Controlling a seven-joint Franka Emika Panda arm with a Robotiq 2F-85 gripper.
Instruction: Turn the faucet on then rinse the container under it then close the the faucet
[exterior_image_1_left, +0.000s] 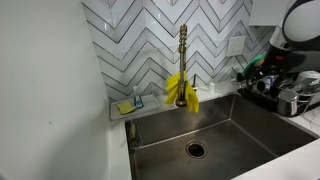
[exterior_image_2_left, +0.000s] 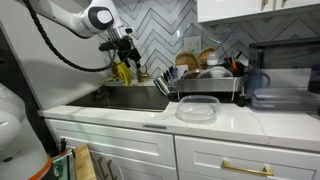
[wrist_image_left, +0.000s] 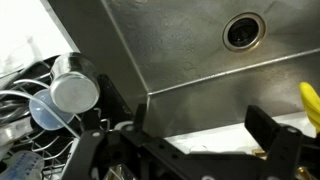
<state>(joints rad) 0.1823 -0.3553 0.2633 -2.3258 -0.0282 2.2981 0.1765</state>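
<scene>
The brass faucet (exterior_image_1_left: 183, 50) stands behind the sink with a yellow cloth (exterior_image_1_left: 181, 92) draped on it. It also shows in an exterior view (exterior_image_2_left: 122, 68). The clear plastic container (exterior_image_2_left: 197, 108) sits empty on the white counter in front of the dish rack, away from the sink. My gripper (exterior_image_2_left: 127, 44) hangs above the sink's back edge, between the faucet and the rack. In the wrist view my gripper (wrist_image_left: 200, 117) is open and empty, with the cloth's edge (wrist_image_left: 312, 105) at the right. No water is seen running.
The steel sink (exterior_image_1_left: 240, 125) has a round drain (exterior_image_1_left: 196, 150). A dark dish rack (exterior_image_2_left: 205, 82) full of dishes stands beside the sink, with a metal cup (wrist_image_left: 75, 85) in it. A sponge (exterior_image_1_left: 125, 106) lies on the back ledge.
</scene>
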